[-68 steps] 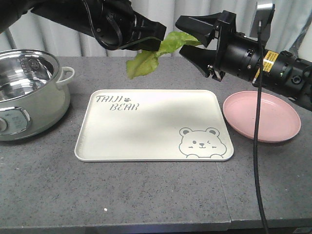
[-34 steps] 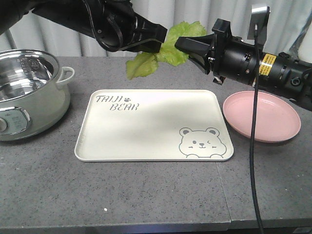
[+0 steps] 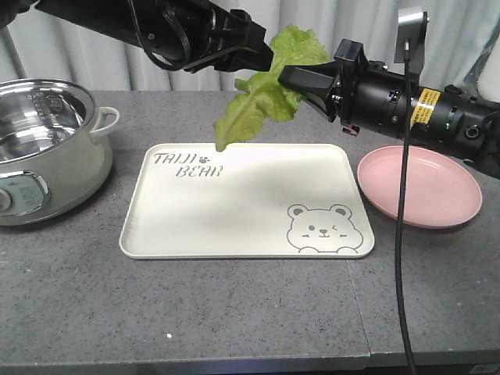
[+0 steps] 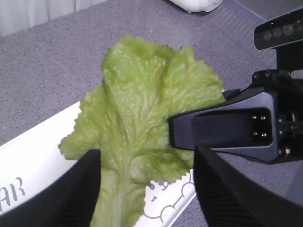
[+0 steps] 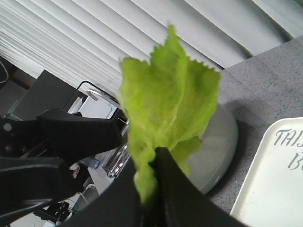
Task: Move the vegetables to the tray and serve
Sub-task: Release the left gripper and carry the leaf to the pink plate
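The green lettuce leaf (image 3: 258, 98) hangs in the air above the far edge of the cream bear tray (image 3: 234, 211). My right gripper (image 3: 287, 78) is shut on the right side of the leaf's middle, and the right wrist view shows the leaf (image 5: 165, 104) pinched between its jaws (image 5: 154, 156). My left gripper (image 3: 262, 55) is right beside it and open. In the left wrist view its fingers (image 4: 147, 156) stand wide apart on either side of the leaf (image 4: 137, 118) without touching it. The leaf's pale stem end points down toward the tray lettering.
An empty round pink plate (image 3: 419, 185) lies right of the tray. A pale green electric pot (image 3: 43, 148) with a steel bowl stands at the left. The two arms nearly touch above the tray's far edge. A black cable (image 3: 400, 234) hangs from the right arm.
The right gripper moved in and shut on the leaf. The left gripper, which held it, opened. The leaf now hangs lower, from the right gripper.
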